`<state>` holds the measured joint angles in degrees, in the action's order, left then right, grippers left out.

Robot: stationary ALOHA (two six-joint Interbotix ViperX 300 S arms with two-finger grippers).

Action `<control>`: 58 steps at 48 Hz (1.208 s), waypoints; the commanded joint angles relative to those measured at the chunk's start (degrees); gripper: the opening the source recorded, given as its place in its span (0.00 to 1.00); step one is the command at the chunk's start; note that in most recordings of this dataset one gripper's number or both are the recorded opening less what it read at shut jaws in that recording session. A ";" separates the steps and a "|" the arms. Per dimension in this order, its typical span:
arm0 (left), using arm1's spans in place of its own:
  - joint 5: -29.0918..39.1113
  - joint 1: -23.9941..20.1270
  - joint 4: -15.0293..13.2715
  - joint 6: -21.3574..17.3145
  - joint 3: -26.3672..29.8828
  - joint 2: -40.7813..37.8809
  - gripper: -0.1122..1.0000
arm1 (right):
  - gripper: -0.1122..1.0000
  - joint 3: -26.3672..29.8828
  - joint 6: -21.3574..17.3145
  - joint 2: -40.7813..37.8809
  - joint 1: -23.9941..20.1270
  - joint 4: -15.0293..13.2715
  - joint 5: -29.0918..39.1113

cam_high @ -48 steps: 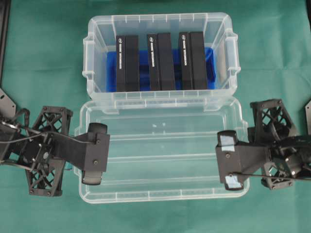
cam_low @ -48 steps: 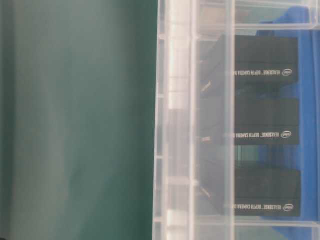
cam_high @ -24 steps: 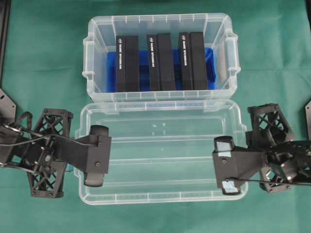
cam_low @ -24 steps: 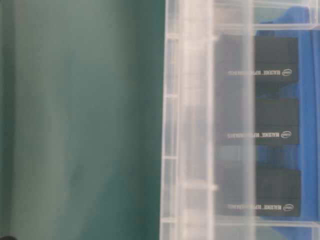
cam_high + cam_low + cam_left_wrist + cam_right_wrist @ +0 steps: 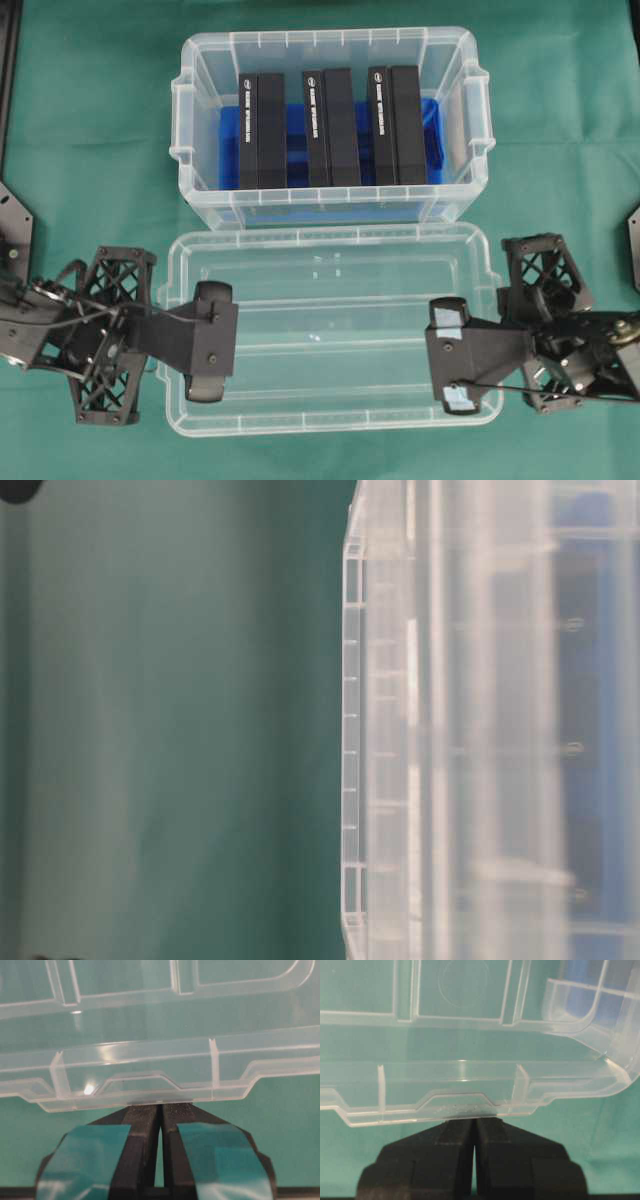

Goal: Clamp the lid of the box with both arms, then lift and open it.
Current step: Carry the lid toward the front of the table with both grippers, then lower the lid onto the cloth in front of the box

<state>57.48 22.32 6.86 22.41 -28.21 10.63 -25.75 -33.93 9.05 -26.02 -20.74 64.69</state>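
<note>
We see even, fairly bright light overhead, with only soft shadows. The table-level view is smeared and out of focus, its plastic edges ghosted. Just above the closed jaws in the left wrist view, small glints sit on the lid (image 5: 150, 1060); both wrist views stay sharp.

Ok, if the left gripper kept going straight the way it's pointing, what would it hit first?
Nothing new: the left gripper is already shut on the lid. Beyond, across the lid, probably the right gripper.
</note>
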 commanded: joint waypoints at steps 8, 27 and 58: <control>-11.78 -1.23 3.16 3.69 -0.70 -1.67 0.11 | 0.10 -0.44 -4.39 -1.67 0.79 -2.11 -12.30; -24.43 -1.32 3.16 7.82 -5.89 -7.56 0.11 | 0.10 -8.35 -9.84 -5.54 1.23 -2.11 -28.12; -27.33 -1.67 3.16 10.55 -8.09 -9.23 0.11 | 0.10 -9.76 -12.13 -8.35 1.85 -2.37 -32.43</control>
<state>35.24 22.85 7.56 30.41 -38.58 -0.18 -38.67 -45.35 -0.70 -26.02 -20.74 37.97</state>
